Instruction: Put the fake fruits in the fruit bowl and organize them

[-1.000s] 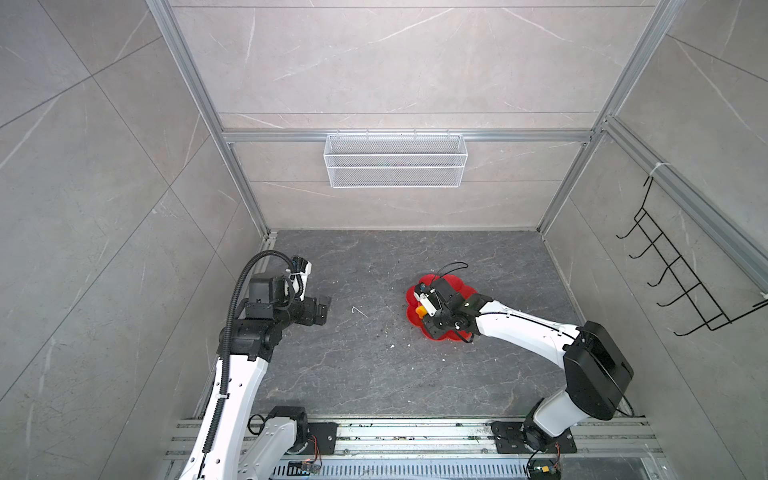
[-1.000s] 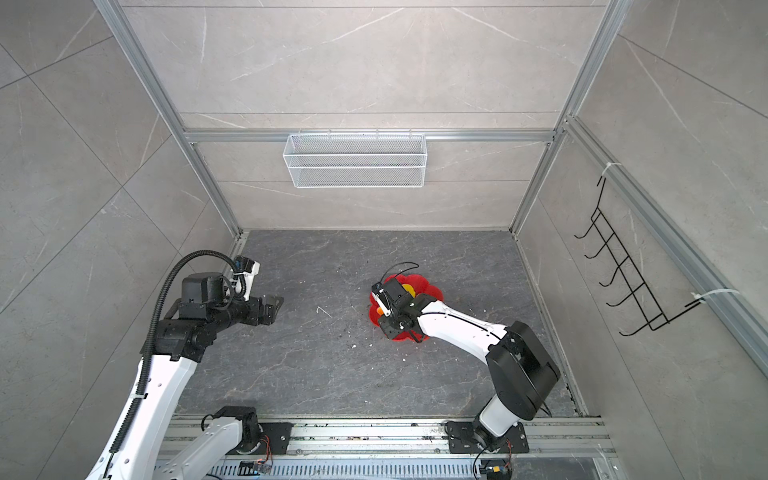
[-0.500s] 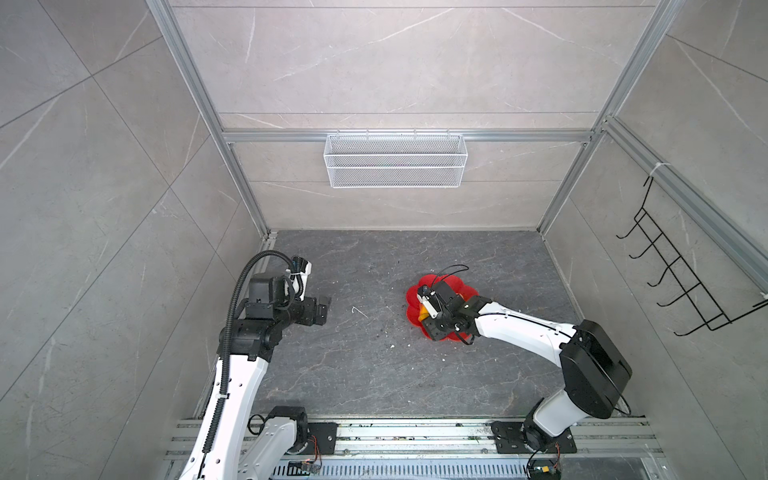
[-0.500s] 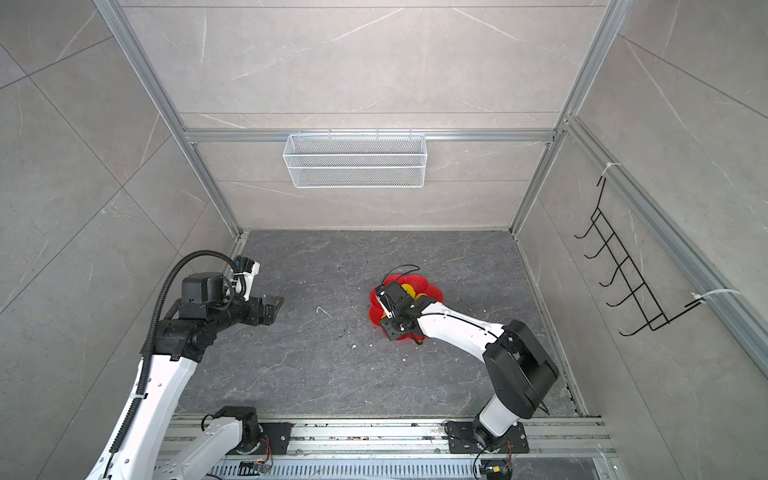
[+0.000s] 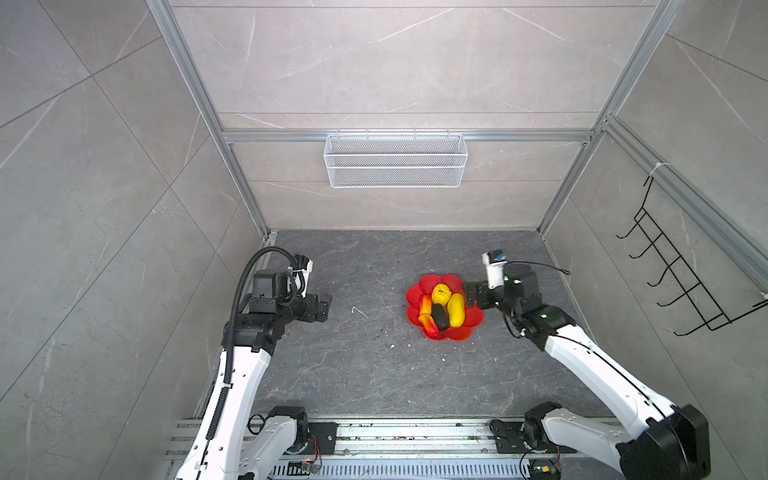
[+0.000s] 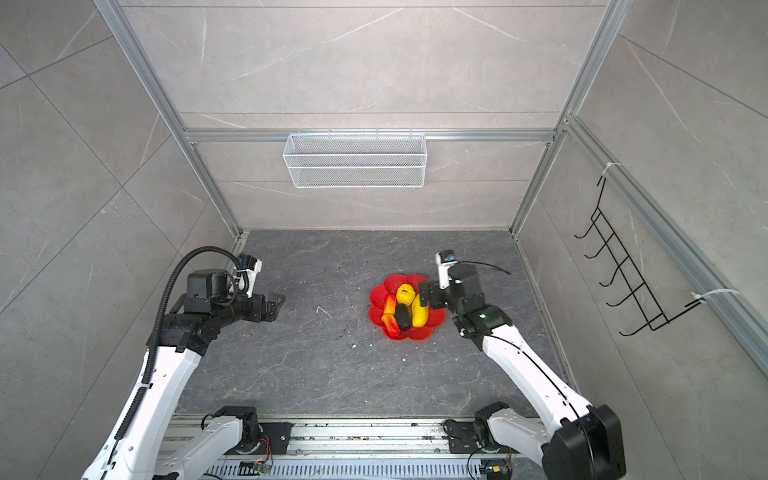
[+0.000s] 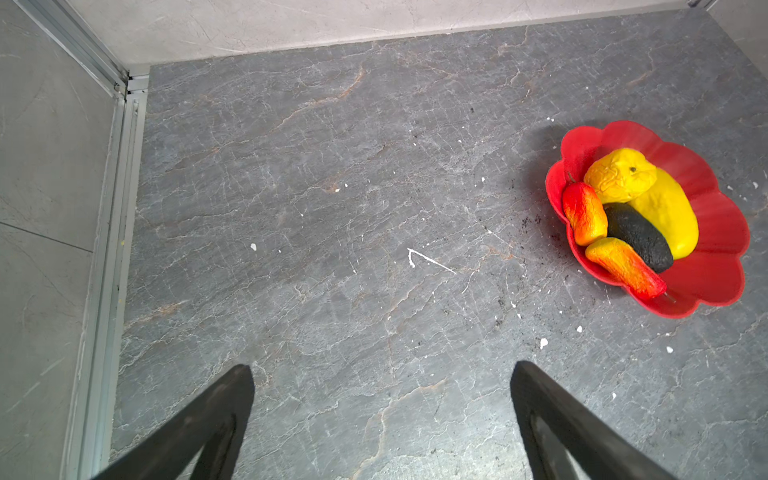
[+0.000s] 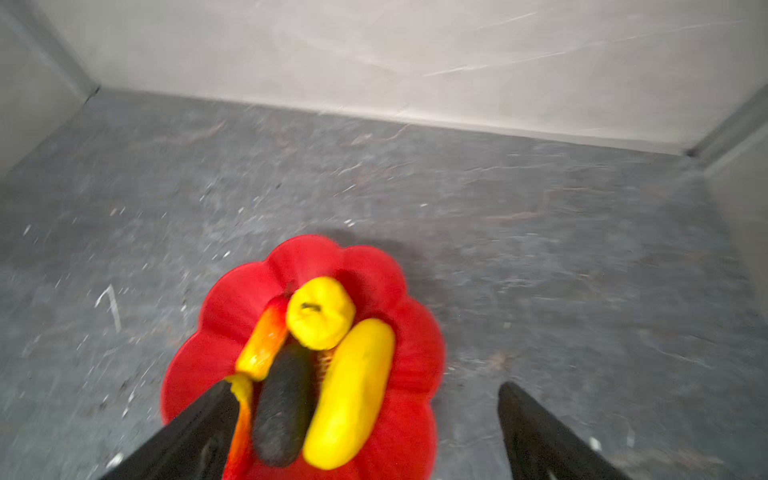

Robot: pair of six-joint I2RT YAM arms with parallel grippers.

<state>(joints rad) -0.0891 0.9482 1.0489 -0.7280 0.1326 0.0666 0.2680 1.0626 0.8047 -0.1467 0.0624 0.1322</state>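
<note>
The red flower-shaped fruit bowl (image 5: 474,321) (image 6: 433,329) (image 7: 715,266) (image 8: 232,307) rests on the grey floor, right of centre. Five fake fruits lie in it. They are a round yellow one (image 5: 440,294) (image 8: 321,312), an elongated yellow one (image 5: 456,311) (image 8: 353,390), a black oval (image 5: 440,316) (image 7: 638,237), and two red-orange ones (image 7: 584,214) (image 7: 625,268). My right gripper (image 5: 471,297) (image 6: 426,297) (image 8: 365,388) hangs open over the bowl's right edge and grips nothing. My left gripper (image 5: 326,305) (image 6: 276,305) (image 7: 382,368) stands open and empty, far to the left.
A white wire mesh basket (image 5: 395,162) hangs on the back wall. A black hook rack (image 5: 681,282) is fixed to the right wall. Small white crumbs and a white scratch (image 7: 428,259) mark the floor left of the bowl.
My right gripper has opened and drawn back to the right, from above the bowl to its right edge. All the fruits now lie uncovered in the bowl. The left arm has moved only slightly.
</note>
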